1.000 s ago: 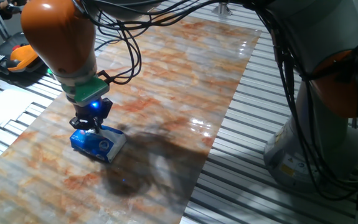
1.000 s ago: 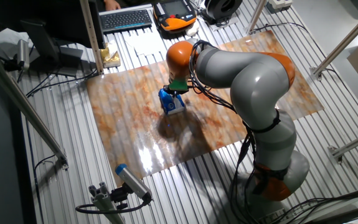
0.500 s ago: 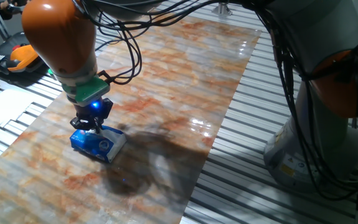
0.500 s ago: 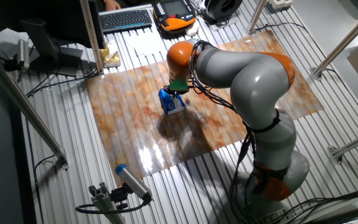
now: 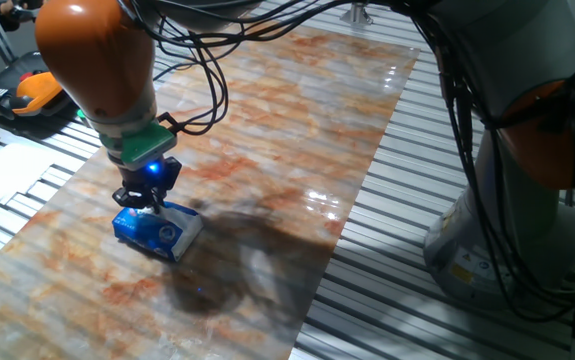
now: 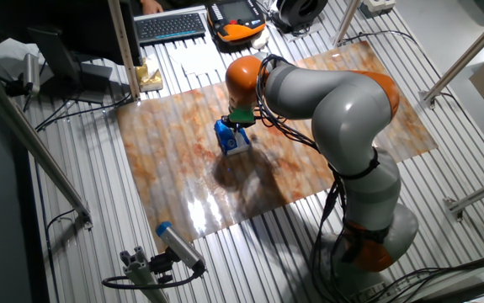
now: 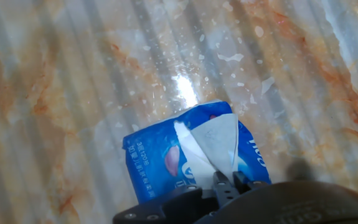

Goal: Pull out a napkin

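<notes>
A small blue-and-white tissue packet (image 5: 157, 232) lies on the marbled board (image 5: 297, 130). It also shows in the other fixed view (image 6: 231, 140) and in the hand view (image 7: 160, 165). A thin white napkin (image 7: 213, 143) sticks up out of the packet's slot as a pointed fold. My gripper (image 7: 229, 182) stands straight above the packet, its fingers closed together on the napkin's tip. In the fixed views the gripper (image 5: 145, 202) (image 6: 239, 127) sits just over the packet and hides part of the napkin.
Flat white paper sheets (image 5: 7, 168) and an orange teach pendant (image 5: 29, 96) lie left of the board. A keyboard (image 6: 170, 25) lies at the back. The robot's base (image 5: 512, 230) stands to the right, on the slatted metal table (image 5: 397, 270).
</notes>
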Robot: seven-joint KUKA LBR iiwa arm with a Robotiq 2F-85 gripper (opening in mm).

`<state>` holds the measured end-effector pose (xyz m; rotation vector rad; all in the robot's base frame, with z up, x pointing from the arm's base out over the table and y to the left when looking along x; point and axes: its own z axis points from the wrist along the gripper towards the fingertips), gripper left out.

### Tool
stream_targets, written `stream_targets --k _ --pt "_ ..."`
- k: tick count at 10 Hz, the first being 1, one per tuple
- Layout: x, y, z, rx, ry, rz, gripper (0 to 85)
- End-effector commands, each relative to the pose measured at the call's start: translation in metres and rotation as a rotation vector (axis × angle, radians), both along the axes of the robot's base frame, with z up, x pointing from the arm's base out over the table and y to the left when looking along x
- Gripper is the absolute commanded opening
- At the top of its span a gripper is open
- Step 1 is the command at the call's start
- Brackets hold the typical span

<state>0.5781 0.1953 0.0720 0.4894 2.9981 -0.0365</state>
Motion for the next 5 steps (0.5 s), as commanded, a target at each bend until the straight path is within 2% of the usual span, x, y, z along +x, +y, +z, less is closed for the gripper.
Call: stream_targets --k 1,5 --pt "-0.0004 0.0000 0.0011 0.000 0.000 0.000 17.0" --pt "-0.0017 0.0001 0.0045 0.000 0.001 0.000 17.0"
